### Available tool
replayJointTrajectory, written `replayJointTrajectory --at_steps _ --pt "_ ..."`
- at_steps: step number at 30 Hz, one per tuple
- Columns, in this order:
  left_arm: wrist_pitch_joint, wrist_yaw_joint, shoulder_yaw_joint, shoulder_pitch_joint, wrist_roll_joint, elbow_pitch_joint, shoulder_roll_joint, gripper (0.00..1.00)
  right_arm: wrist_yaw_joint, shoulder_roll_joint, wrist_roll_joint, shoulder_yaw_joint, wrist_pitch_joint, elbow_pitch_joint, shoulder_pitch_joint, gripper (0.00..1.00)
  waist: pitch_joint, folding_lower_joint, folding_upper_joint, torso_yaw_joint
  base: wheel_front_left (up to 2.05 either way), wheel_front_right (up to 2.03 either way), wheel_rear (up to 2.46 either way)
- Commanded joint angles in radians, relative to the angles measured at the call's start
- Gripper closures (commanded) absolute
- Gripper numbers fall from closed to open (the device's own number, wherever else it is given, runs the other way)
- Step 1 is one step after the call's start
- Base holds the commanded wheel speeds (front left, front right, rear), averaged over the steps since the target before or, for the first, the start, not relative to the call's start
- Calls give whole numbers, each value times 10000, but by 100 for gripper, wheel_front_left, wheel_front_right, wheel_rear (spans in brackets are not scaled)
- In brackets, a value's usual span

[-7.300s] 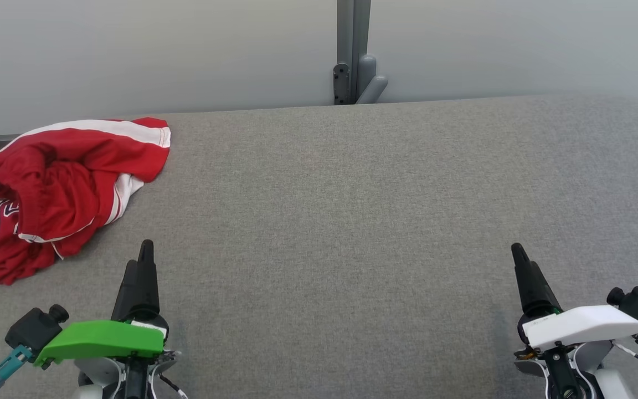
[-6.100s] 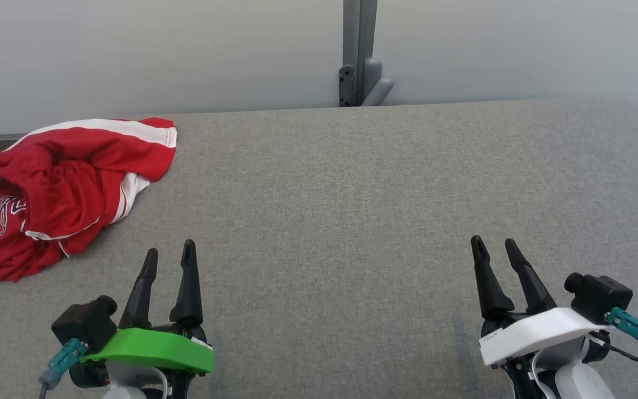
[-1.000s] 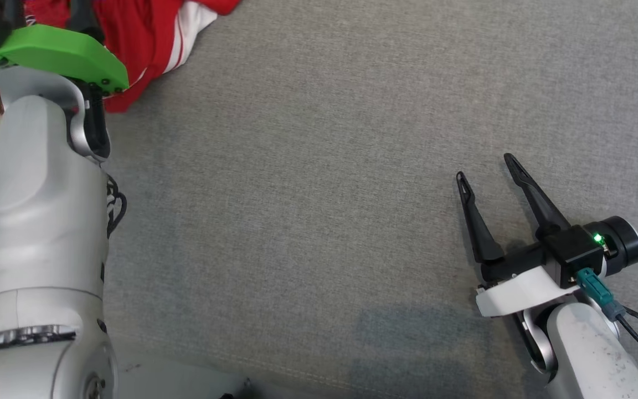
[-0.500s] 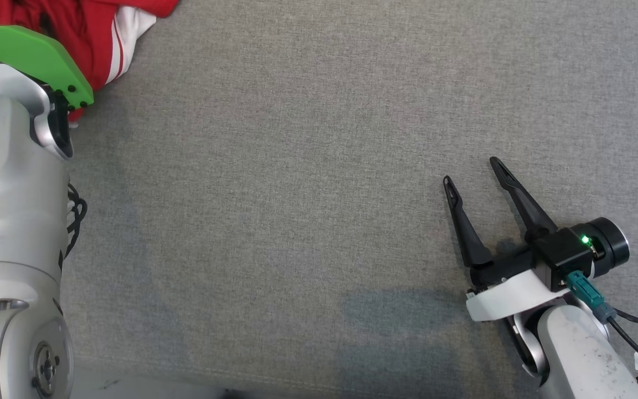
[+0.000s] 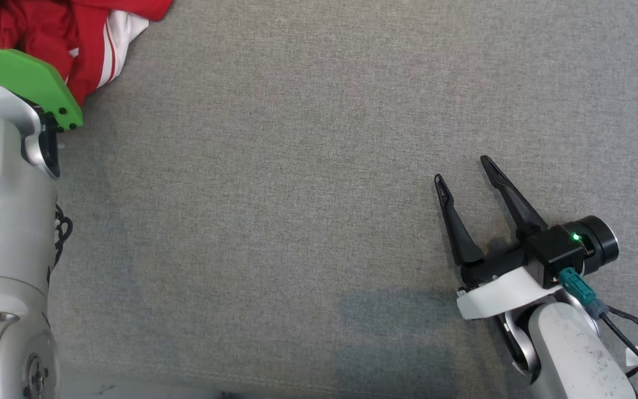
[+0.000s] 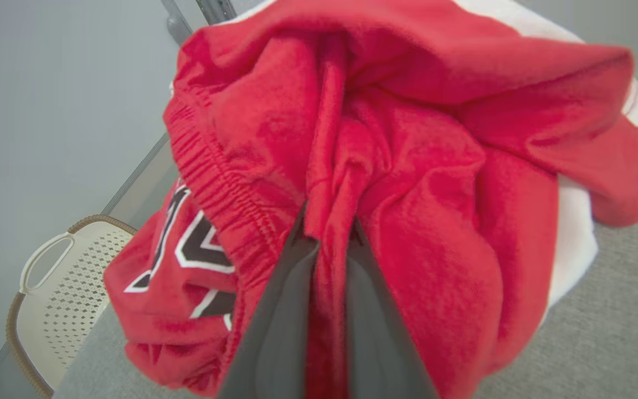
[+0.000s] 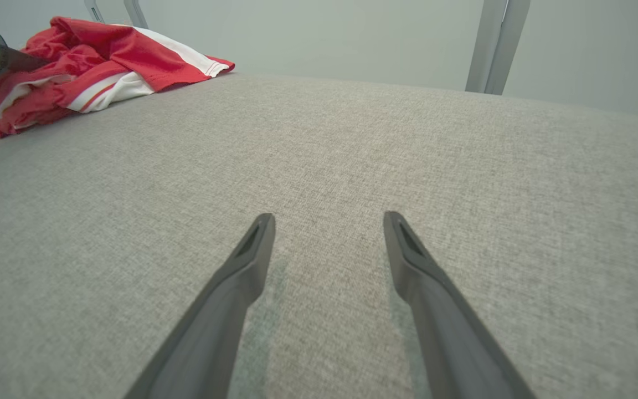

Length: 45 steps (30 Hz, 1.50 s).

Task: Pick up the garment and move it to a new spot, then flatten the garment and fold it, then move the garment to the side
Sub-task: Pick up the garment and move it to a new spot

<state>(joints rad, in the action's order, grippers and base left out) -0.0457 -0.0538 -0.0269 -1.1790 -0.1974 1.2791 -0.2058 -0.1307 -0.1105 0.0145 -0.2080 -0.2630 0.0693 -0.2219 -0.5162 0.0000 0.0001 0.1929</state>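
At the far left, beside a white perforated basket (image 6: pixel 47 288) standing off the edge, the red shorts (image 5: pixel 92 50) with white side stripes lie crumpled at the far left corner of the grey fabric tabletop (image 5: pixel 297 166). The left gripper (image 6: pixel 327 221) has its jaws pinched narrow on a raised fold of them, just beside the elastic waistband. Well apart to the right, the right gripper (image 5: pixel 462 170) hangs low over bare cloth with its jaws spread wide and holding nothing, its fingers (image 7: pixel 241 277) pointing toward the far edge.
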Motion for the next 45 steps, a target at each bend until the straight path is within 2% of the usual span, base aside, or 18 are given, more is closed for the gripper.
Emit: replayJointTrajectory --at_steps 1,9,18,24,31,40,45 --pt "-316 84 -31 -25 -96 -99 -116 100 -1 18 67 9 -29 38 -160 0 4 0 -1 -47 0 0 0" --pt "-1991 726 -12 -300 -219 -652 -620 100 -1 309 196 118 -29 180 -218 0 443 0 -1 -330 0 0 0" --pt "-2195 998 125 166 40 -2651 -782 100 -1 523 397 153 -30 296 126 0 1524 0 -1 -546 0 0 0" --pt "-2196 1326 303 479 63 -3817 -551 100 -1 591 663 138 -29 376 466 0 2496 0 -1 -864 0 0 0" --pt "-2150 1612 847 692 -52 -4546 72 100 -1 597 1244 228 -30 306 1043 0 3455 0 -1 -1438 0 0 0" --pt "-1560 1803 1552 1122 -742 -5591 1039 100 -1 598 1500 442 -29 217 1392 0 4163 0 -1 -2778 0 0 0" --pt "-1493 1833 2233 1605 -903 -6362 1342 100 -1 596 1556 480 -29 191 1461 0 4207 0 -1 -3529 0 0 0"
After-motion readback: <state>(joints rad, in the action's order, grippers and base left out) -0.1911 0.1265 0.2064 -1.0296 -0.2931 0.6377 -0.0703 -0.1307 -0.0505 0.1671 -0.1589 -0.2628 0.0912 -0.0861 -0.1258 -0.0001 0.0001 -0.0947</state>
